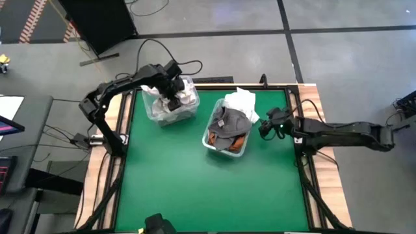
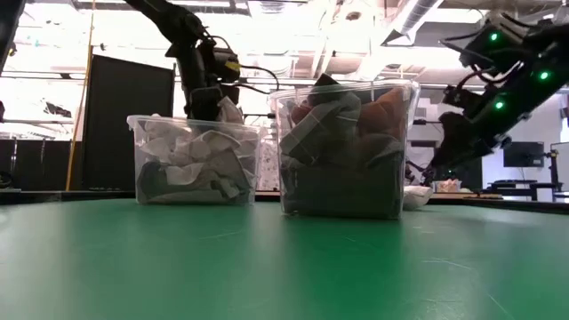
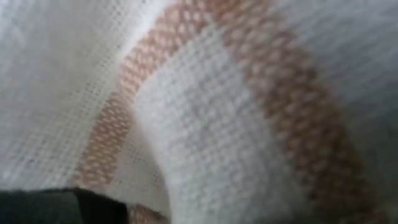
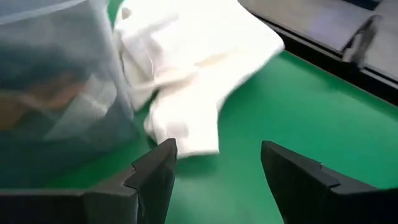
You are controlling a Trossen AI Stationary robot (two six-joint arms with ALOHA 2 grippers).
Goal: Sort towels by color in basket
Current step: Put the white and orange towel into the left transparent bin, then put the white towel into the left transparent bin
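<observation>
A clear bin (image 1: pixel 156 112) at the table's far left holds white and light cloths (image 2: pixel 191 160). My left gripper (image 1: pixel 172 102) is down inside it, and its wrist view is filled by white cloth with reddish stripes (image 3: pixel 205 118). A second clear bin (image 1: pixel 212 142) near the middle holds dark grey (image 1: pixel 229 122) and rust orange (image 1: pixel 239 141) towels. A plain white towel (image 1: pixel 242 102) lies on the table behind that bin, against its far side. My right gripper (image 1: pixel 265 128) is open and empty on the bin's right, its fingers (image 4: pixel 155 171) low over the mat just short of the white towel (image 4: pixel 199 68).
The table has a green mat (image 1: pixel 208 188) with free room across its near half. Black rails run along the left and right sides. The right bin's wall (image 4: pixel 56 93) stands close beside my right gripper.
</observation>
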